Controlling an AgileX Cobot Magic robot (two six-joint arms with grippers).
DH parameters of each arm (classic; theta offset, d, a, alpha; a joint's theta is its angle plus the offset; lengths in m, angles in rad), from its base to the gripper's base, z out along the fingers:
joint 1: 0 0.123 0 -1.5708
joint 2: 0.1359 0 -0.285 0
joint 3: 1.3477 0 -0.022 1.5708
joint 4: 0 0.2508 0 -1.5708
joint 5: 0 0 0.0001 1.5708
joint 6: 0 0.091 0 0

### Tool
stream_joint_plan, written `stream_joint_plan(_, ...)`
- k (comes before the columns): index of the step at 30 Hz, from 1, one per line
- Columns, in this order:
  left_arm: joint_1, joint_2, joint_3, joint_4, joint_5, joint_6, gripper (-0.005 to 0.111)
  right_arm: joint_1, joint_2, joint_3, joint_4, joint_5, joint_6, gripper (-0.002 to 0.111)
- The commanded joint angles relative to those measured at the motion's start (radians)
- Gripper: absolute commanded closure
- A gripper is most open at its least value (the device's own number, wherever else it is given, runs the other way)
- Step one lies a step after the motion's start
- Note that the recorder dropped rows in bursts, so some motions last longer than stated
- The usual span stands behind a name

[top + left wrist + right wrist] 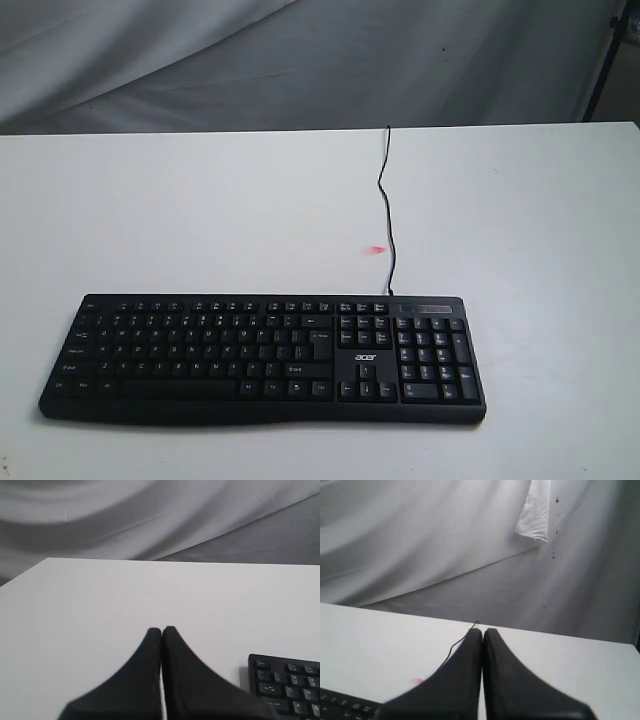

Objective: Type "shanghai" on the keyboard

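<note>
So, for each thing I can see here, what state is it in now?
keyboard: lying flat on the table, nothing touching it.
cable: joined to the keyboard's back, loosely curved toward the far table edge.
left gripper: shut, holding nothing.
right gripper: shut, holding nothing.

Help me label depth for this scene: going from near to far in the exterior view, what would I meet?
keyboard → small pink spot → far edge of the table → grey draped cloth

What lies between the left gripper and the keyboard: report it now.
Only bare white table separates the left gripper, its jaws shut, from the corner of the keyboard; the left wrist view shows it.
</note>
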Motion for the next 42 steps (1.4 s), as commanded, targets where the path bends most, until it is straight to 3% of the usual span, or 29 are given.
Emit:
stream_joint_plan(1, 0.002, -0.005, 0.005, -0.001, -0.011, -0.002, 0.106, -0.002, -0.004, 0.004, 0.011, -0.087, 0.006, 0.108)
stream_joint_plan(5, 0.002, -0.005, 0.005, -0.001, -0.011, -0.002, 0.106, -0.002, -0.004, 0.004, 0.068, -0.167, 0.049, 0.108)
stream_joint_plan(11, 0.002, -0.005, 0.005, -0.001, -0.011, -0.002, 0.106, -0.002, -0.004, 0.004, 0.330, -0.315, 0.087, 0.108)
stream_joint_plan(26, 0.002, -0.005, 0.005, -0.001, -0.011, -0.002, 0.106, -0.002, -0.004, 0.004, 0.340, -0.365, 0.083, 0.108)
stream_joint_plan(35, 0.002, -0.005, 0.005, -0.001, -0.011, -0.002, 0.106, -0.002, 0.004, -0.144, 0.317, -0.196, 0.086, 0.108)
stream_joint_plan(42, 0.002, -0.005, 0.005, -0.001, -0.011, -0.002, 0.106, -0.002, 0.189, -0.289, 0.313, -0.091, 0.086, 0.108)
